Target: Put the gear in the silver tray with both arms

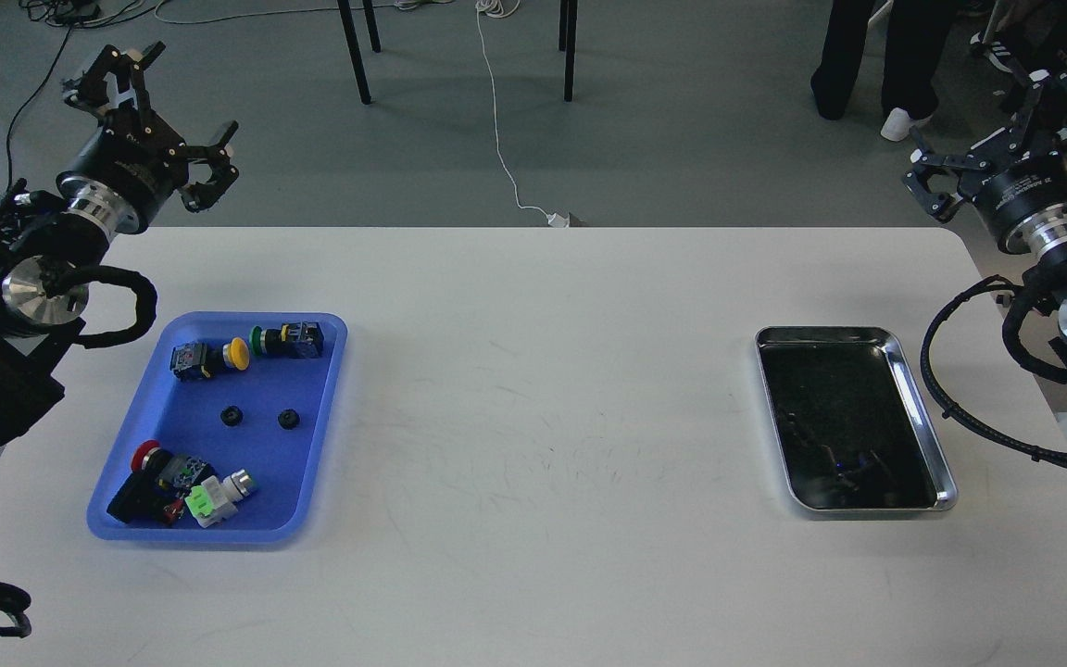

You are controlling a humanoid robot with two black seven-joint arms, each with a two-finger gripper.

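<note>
On the white table (533, 417), the silver tray (924, 408) lies near the right edge, the blue tray (311, 435) near the left, holding two small black gears (232, 417). Left gripper (168, 106) and right gripper (997, 120) hover beyond the far corners, jaws spread, empty.

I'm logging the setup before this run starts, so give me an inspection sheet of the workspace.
Surface: white table, faint scuffs mid-top.
Job's things: silver tray at right, nothing in it; two small black gears in the blue tray at left.
Clutter: push-button switches with yellow, green, red caps, also in the blue tray.
Grippers: left hand open, raised beyond the table's far-left edge; right hand open, raised at far right; both hold nothing.
Cables: black loops at both wrists; white cord on the floor.
Surroundings: grey floor, chair legs, a person's legs.
</note>
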